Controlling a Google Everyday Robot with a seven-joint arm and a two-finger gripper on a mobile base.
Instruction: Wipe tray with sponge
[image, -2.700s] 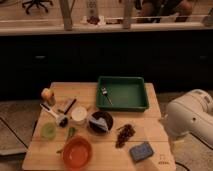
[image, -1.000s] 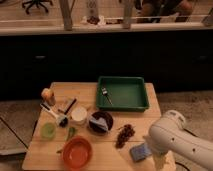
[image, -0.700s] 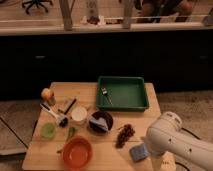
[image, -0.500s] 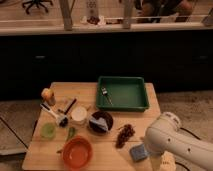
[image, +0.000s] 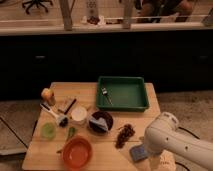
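Closest to us, the blue-grey sponge (image: 137, 152) lies flat on the front right part of the wooden surface (image: 44, 156). The white robot arm (image: 167, 142) bends down right beside it. The pincer (image: 149, 156) is at the low end of that arm, touching the sponge or just above its right edge. The arm hides it, so I cannot tell if the pincer is spread, pressed together, or pinching the sponge. To the left, at the front, sits a round orange bowl (image: 76, 152). A little farther back is a bunch of dark red grapes, then a dark bowl (image: 100, 122), a white cup (image: 78, 115) and a small green cup (image: 48, 131). Farther back is the dark green tray (image: 131, 101), well apart from the sponge. A small metal thing (image: 106, 95) lies inside it, near its left side. I think the job has only just begun. The sponge looks like it has not been lifted yet, and nothing has rubbed the tray. The robot has to grab the sponge, carry it back to the tray, and wipe the tray's bottom.
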